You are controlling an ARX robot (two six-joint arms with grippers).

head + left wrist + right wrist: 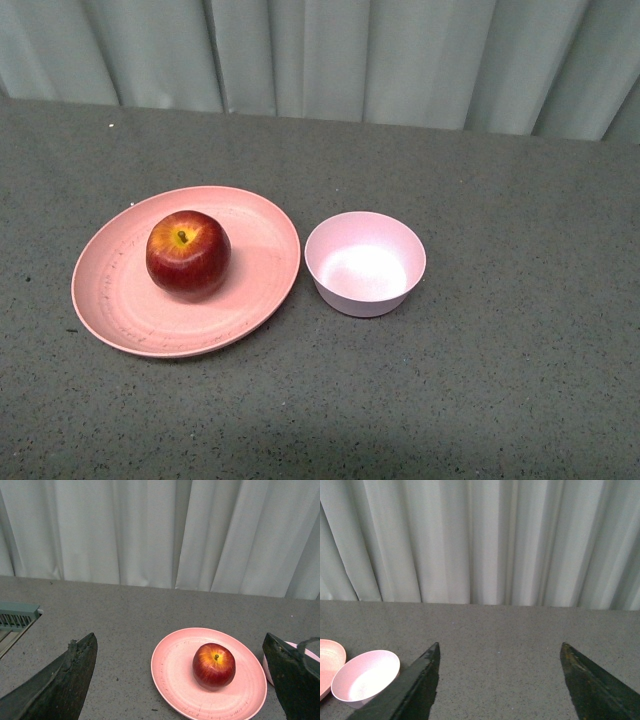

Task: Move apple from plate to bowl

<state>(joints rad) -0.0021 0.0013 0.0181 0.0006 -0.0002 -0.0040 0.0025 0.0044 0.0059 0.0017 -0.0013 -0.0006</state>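
Left pincer (180, 639) and right pincer (500, 645) both gape, empty. Apple (188, 254) sits stem-up, mid plate (110, 300). Bowl (365, 290) is just beside, on the right, empty. Apple judged firm, glossy, likely slippery, fairly heavy: grip across widest girth.
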